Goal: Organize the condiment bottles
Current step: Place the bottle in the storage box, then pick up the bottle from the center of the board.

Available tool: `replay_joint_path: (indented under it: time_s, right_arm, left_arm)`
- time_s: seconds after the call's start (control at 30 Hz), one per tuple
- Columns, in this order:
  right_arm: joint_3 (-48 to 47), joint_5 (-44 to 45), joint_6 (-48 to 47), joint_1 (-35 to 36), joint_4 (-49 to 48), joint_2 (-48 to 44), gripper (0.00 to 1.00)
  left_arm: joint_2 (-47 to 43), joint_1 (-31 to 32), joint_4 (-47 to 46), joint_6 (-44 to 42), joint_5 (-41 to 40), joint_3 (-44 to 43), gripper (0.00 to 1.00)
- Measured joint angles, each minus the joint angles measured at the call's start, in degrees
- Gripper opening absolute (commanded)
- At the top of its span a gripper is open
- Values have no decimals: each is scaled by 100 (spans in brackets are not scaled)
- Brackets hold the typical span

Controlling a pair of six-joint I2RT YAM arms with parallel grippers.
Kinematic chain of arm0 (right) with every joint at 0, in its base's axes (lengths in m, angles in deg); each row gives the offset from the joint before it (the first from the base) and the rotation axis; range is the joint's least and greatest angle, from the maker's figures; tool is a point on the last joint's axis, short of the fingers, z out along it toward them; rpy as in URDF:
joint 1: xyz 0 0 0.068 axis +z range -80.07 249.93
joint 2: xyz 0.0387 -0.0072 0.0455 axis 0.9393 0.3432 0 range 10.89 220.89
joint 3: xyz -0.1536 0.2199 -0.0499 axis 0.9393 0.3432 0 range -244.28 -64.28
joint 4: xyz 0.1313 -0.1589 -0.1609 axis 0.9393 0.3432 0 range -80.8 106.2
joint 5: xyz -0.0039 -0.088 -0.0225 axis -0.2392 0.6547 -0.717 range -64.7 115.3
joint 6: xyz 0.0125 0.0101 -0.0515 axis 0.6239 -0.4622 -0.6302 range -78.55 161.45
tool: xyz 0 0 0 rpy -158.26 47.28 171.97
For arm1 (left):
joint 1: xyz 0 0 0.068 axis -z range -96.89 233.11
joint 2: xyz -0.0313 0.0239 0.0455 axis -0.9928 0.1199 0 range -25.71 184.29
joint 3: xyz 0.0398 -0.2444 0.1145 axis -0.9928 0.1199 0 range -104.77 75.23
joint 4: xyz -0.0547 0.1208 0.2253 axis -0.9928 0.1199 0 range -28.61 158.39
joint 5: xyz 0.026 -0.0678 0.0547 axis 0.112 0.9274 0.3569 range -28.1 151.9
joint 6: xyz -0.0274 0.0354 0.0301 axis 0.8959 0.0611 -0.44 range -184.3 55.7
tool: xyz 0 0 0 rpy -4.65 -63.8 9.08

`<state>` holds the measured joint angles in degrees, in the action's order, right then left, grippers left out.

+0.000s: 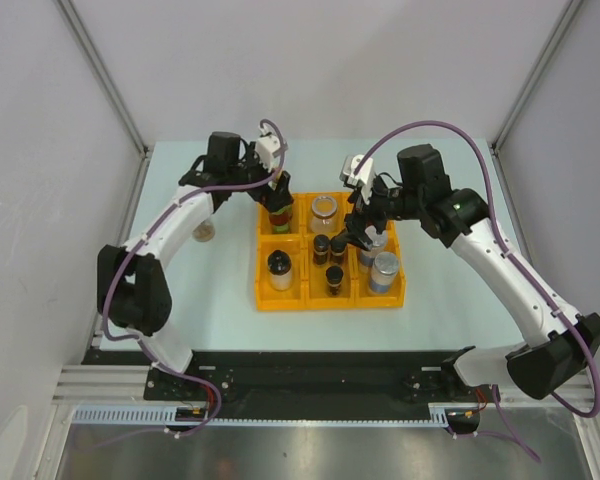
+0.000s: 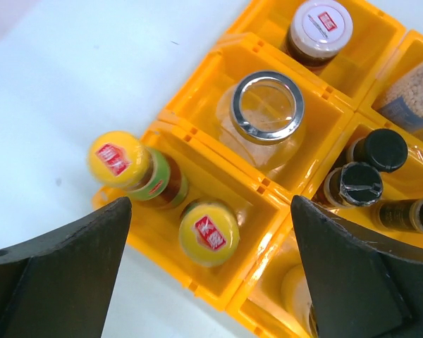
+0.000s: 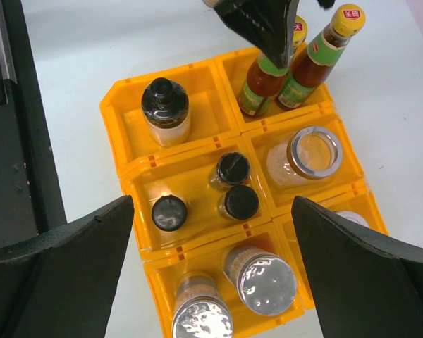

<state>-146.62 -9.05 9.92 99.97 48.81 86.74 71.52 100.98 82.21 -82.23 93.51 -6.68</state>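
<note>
The pale tabletop (image 1: 200, 300) carries one yellow-orange tray (image 3: 208, 105) of six compartments, and nearly all the condiment bottles stand in it upright, like with like, which seems to be the rule of the sorting. The left end effector (image 2: 210, 211) hangs over the far-left compartment with its fingers spread wide and nothing pinched between them. The right end effector (image 3: 211, 208) is likewise spread and empty above the right half of the tray, high enough that its camera takes in every compartment, probably to keep clear of the caps.

Below the left fingers stand two slim sauce bottles (image 3: 296, 67) with yellow caps, a little apart from each other, since the compartment is roomier than the pair. Next to them the clear jar (image 2: 268, 105) with a silver rim has a compartment to itself; beyond it sits a white-lidded jar (image 2: 321, 24). In the near row two silver-lidded jars (image 3: 268, 282) share a compartment, three black-capped spice jars (image 3: 233, 169) share the middle one, and a black-capped jar (image 3: 166, 105) of white contents stands alone.

One stray jar (image 1: 204, 232) rests outside on the tabletop, close beside the left arm. By my judgement it is the piece left to bring in, and the left end effector is the nearer one for it.
</note>
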Motion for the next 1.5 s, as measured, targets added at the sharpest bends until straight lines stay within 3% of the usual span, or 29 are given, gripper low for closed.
replay_joint_path:
  time_s: [0.2,0.37,0.5,0.6,0.83,1.37,1.43,1.5]
  right_arm:
    - [4,-2,0,2,0,11,100]
    - [7,7,-2,66,-2,44,100]
    - [22,66,-4,188,-2,103,100]
    - [44,111,-4,275,-4,151,100]
    - [85,245,-7,415,-4,175,100]
    - [114,306,-11,444,-13,188,100]
    - [129,310,-11,446,-13,190,100]
    - [140,317,-11,452,-20,197,100]
  left_arm:
    - [-713,-260,243,-2,-398,-15,100]
    - [-1235,-1235,411,-11,-511,138,100]
    - [-1158,-2059,837,-173,-605,151,100]
    - [-898,-2341,1248,-468,-662,151,100]
    - [111,-2378,1982,-1099,-916,131,100]
    - [761,-2492,2017,-1270,-1561,-284,99]
    - [835,-2492,2035,-1300,-1611,-284,94]
    - [879,-2492,2050,-1320,-1641,-284,73]
